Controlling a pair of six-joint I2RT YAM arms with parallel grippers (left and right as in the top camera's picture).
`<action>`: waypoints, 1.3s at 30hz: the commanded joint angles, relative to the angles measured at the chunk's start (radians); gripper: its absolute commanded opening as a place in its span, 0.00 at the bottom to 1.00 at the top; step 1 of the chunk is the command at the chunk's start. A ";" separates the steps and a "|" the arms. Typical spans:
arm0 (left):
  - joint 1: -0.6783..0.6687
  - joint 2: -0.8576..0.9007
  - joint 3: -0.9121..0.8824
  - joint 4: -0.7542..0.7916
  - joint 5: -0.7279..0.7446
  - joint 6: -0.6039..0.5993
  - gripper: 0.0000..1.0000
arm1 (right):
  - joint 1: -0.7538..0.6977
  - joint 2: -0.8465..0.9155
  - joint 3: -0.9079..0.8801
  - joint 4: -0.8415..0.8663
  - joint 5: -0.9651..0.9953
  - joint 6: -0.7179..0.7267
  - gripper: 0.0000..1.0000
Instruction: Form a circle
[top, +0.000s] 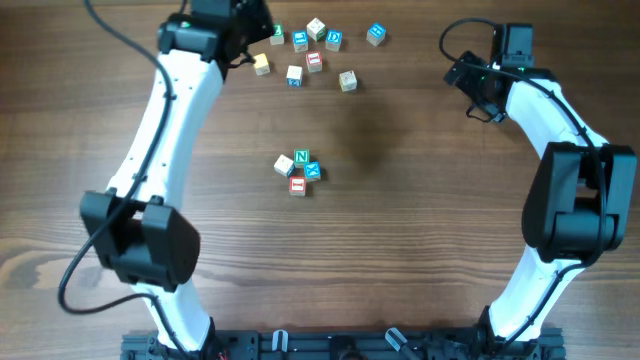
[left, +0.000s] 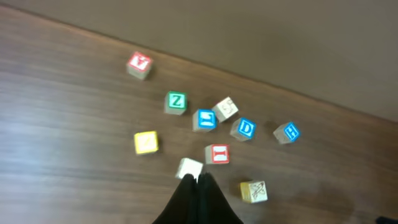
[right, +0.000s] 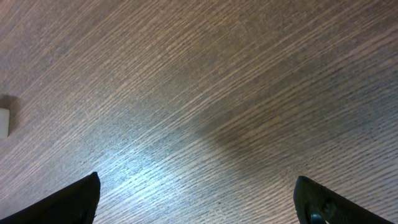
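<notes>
The circle (top: 298, 171) is a tight clump of small letter cubes at mid-table: green "N" (top: 302, 158), blue (top: 313, 171), red (top: 297, 185) and pale (top: 284, 165). My left gripper (top: 244, 42) hangs at the far side, over the loose scatter and well away from the clump. In the left wrist view its gripper (left: 198, 177) is shut, fingertips pressed together with nothing between them, and a white cube (left: 189, 168) shows just beyond the tips. My right gripper (top: 478, 85) is at the far right; in its wrist view the gripper (right: 196, 199) stands wide open over bare wood.
Several loose cubes lie at the far side: yellow (left: 146, 142), green "Z" (left: 176, 102), red "I" (left: 217, 154), blue "D" (left: 246, 129), another blue (top: 376, 34), a tan one (top: 347, 81). A pale sliver (right: 3, 122) shows at the right wrist view's left edge.
</notes>
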 joint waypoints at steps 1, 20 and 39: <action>-0.023 0.137 0.002 0.058 -0.013 0.006 0.04 | 0.002 0.017 -0.004 0.001 0.010 -0.013 0.99; -0.032 0.225 0.004 0.062 -0.005 0.080 0.53 | 0.002 0.017 -0.004 0.001 0.010 -0.013 1.00; -0.074 0.005 -0.426 -0.507 0.140 0.014 0.04 | 0.002 0.017 -0.004 0.001 0.010 -0.013 1.00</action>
